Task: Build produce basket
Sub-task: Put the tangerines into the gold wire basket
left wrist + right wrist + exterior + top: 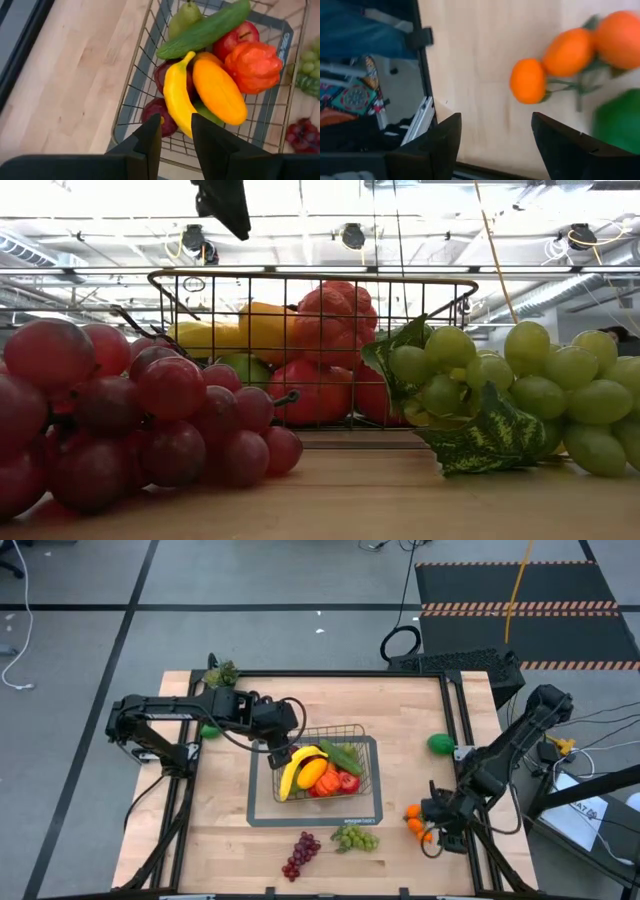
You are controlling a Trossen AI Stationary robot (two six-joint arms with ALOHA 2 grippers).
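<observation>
While the basket (318,772) near the middle of the table already holds a good share of the produce, the job looks a little past halfway. Inside lie a yellow banana (176,95), an orange fruit (218,91), a cucumber (207,29), a pear (184,16), red apples (239,36) and a ribbed red fruit (254,64), heaped together.

Outside the basket remain the red grapes (301,854) and green grapes (355,838) just in front of it, the oranges (414,821) and a green ball (439,743) off to its right, and greenery (222,671) behind its left corner.

The left gripper (176,132) hangs over the basket's left edge, fingers narrowly apart and empty. The right gripper (496,135) hovers by the oranges, spread and empty.
</observation>
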